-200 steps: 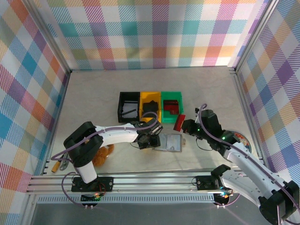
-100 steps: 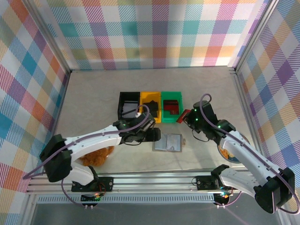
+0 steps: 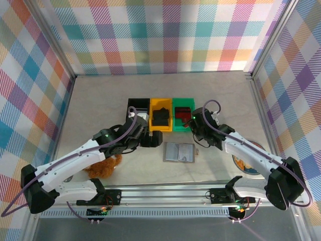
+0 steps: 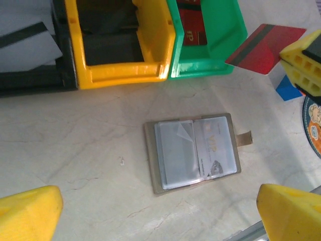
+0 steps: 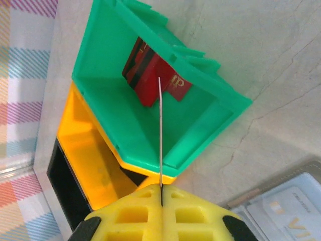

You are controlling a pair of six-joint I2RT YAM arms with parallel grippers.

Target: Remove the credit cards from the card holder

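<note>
Just in front of the green bin (image 4: pixel 205 68) the card holder (image 4: pixel 193 150) lies open, a pale card (image 4: pixel 216 146) with unreadable print inside; the left gripper (image 4: pixel 160 213) gapes wide, while the right gripper (image 5: pixel 161 193) pinches a reddish card (image 5: pixel 160 130), seen edge-on, over that bin.

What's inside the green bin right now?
Overlapped reddish cards lie on the green bin's floor, one with a dark stripe. Anything beneath them is covered, so their count is unclear. The right gripper's held card crosses them edge-on.

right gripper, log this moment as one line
right gripper: shut on red card, near green bin | left gripper: open | card holder: open flat, white card in one panel
</note>
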